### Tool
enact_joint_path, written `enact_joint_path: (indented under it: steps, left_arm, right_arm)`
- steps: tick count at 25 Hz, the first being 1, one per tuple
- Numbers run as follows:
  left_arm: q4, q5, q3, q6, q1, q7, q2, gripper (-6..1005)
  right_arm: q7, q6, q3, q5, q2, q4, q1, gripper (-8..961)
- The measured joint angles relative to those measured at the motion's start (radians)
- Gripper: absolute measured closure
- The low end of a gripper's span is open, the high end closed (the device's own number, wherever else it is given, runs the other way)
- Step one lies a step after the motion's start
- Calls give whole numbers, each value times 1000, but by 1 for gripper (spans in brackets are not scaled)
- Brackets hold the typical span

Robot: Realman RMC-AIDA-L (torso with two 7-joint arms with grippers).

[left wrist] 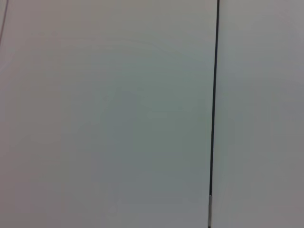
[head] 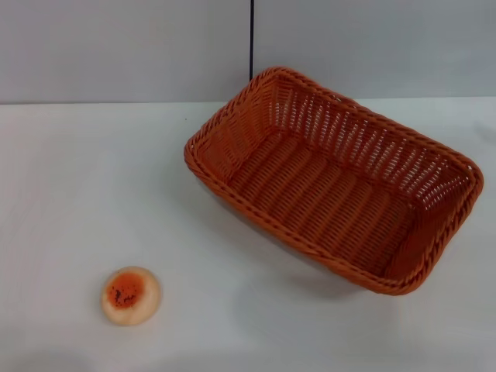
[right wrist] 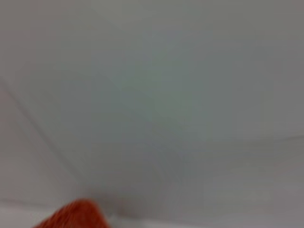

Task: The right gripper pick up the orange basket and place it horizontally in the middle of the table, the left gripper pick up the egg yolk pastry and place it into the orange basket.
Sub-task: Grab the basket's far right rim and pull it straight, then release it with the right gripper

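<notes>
The orange basket (head: 333, 178) lies on the white table (head: 93, 186) right of centre, set at a slant with one corner toward the back wall, and it is empty. Its rim also shows as an orange blur (right wrist: 73, 216) in the right wrist view. The egg yolk pastry (head: 130, 294) sits alone on the table at the front left, its orange-red patch facing up. Neither gripper shows in any view.
A grey wall runs behind the table, with a thin dark vertical seam (head: 252, 39). The same seam (left wrist: 213, 95) crosses the left wrist view, which otherwise holds only plain wall.
</notes>
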Motion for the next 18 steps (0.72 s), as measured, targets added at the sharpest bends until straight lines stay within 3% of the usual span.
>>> enact_joint_path:
  steps: [1, 2, 3, 5, 9, 11, 12, 13, 14, 16, 17, 18]
  left_arm:
    - [0, 0, 8, 1, 2, 0, -1, 215]
    - [0, 0, 8, 1, 2, 0, -1, 215]
    - [0, 0, 11, 2, 3, 0, -1, 215]
    - [0, 0, 17, 3, 6, 0, -1, 216]
    - [-5, 0, 19, 6, 16, 1, -2, 216]
    - [-7, 0, 22, 8, 20, 5, -2, 216]
    - [-7, 0, 25, 9, 23, 9, -2, 216]
    - [-7, 0, 33, 9, 27, 12, -4, 216]
    - [-7, 0, 33, 9, 27, 12, -4, 216]
    - [-8, 0, 41, 10, 31, 12, -4, 216]
    - [-8, 0, 41, 10, 31, 12, -4, 216]
    - [-7, 0, 41, 11, 33, 12, -4, 216]
  right_arm:
    - [72, 10, -87, -32, -44, 15, 44, 135]
    - [72, 10, -87, -32, -44, 15, 44, 136]
    - [123, 24, -157, -63, -78, 43, 96, 136]
    - [137, 32, -177, -83, -88, 61, 122, 136]
    - [165, 64, -220, -227, -111, 188, 260, 136]
    - [164, 60, -223, -312, -95, 251, 328, 136]
    - [164, 60, -223, -312, -95, 251, 328, 136]
    - [160, 48, -224, -342, -73, 267, 352, 136]
    - [160, 48, -224, -342, -73, 267, 352, 136]
    - [154, 5, -241, -363, -36, 260, 361, 136]
    - [154, 5, -241, -363, -36, 260, 361, 136]
    - [149, -35, -265, -364, -19, 262, 360, 136]
